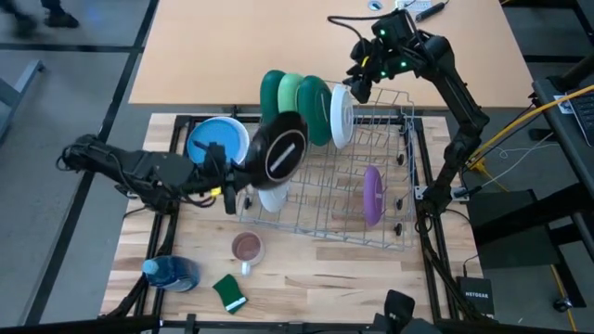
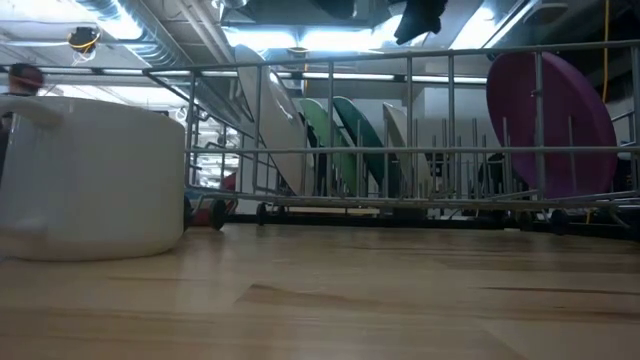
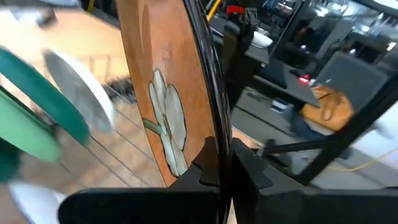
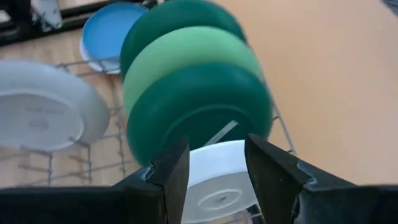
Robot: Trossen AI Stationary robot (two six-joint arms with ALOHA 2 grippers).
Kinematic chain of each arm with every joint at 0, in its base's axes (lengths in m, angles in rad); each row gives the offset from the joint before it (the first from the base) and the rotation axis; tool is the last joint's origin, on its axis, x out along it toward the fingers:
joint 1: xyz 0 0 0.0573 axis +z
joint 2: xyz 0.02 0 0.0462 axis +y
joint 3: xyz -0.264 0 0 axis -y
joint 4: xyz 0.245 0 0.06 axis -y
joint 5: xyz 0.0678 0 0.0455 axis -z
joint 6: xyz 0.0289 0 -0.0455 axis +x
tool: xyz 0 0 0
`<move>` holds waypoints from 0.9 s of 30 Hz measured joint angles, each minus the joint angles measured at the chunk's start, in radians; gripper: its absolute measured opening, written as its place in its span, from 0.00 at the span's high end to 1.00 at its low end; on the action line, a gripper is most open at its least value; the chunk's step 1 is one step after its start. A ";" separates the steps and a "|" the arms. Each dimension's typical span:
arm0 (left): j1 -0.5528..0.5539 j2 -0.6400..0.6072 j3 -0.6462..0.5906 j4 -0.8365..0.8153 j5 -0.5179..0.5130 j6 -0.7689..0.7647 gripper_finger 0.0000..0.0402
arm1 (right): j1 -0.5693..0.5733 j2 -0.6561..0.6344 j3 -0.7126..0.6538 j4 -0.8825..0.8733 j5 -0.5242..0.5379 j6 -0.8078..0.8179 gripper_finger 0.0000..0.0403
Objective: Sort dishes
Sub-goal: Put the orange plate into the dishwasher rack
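High view: 3 green plates, 2 white, 1 purple racked; left gripper clamps black plate, right gripper open above white; blue plate waits outside.

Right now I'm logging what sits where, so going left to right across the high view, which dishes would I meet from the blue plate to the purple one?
Blue plate → black plate, clamped in the left jaws, with a white plate just below it → three green plates → other white plate, by the right jaws → purple plate.
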 joint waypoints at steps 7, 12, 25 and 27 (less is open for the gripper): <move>-0.052 0.105 0.000 0.004 -0.043 -0.199 1.00 | 0.046 -0.003 0.000 -0.051 -0.009 -0.025 0.60; -0.058 0.170 0.000 0.036 -0.051 -0.297 1.00 | 0.081 -0.003 0.000 -0.077 -0.009 -0.025 0.60; -0.056 0.253 0.000 0.036 -0.087 -0.459 1.00 | 0.157 -0.033 -0.001 -0.219 -0.036 -0.023 0.60; -0.056 0.258 0.000 0.038 -0.089 -0.462 1.00 | 0.171 -0.057 -0.001 -0.218 -0.054 -0.023 0.60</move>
